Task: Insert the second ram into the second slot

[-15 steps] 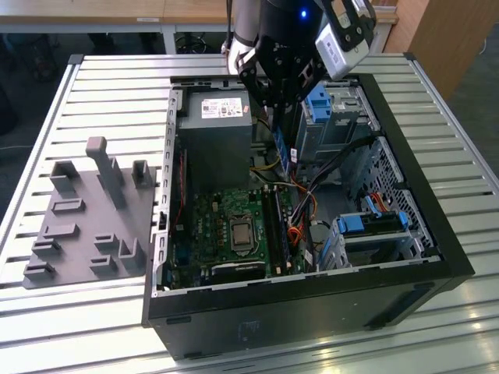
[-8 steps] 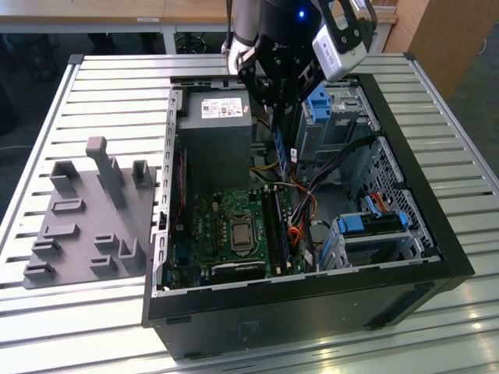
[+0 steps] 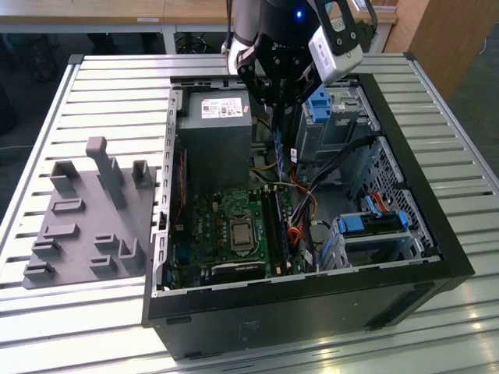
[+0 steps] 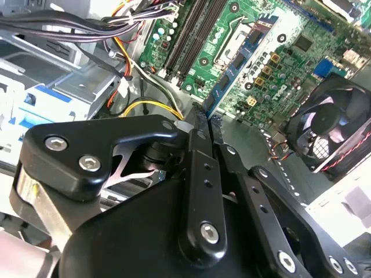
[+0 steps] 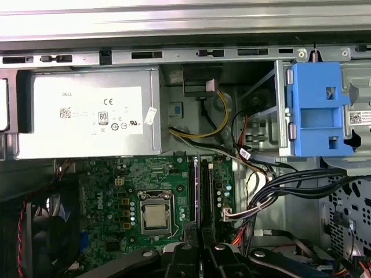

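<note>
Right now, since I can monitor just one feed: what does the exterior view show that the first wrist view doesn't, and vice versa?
Exterior view adds the grey moulded plastic fixture tray on the slatted metal table. First wrist view adds the black case fan. Both share the gripper shut on the thin blue ram stick, the grey power supply box, the square CPU socket and a blue plastic drive clip.

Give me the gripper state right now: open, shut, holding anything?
The gripper: shut on the second ram, which hangs edge-down over the open computer case.
</note>
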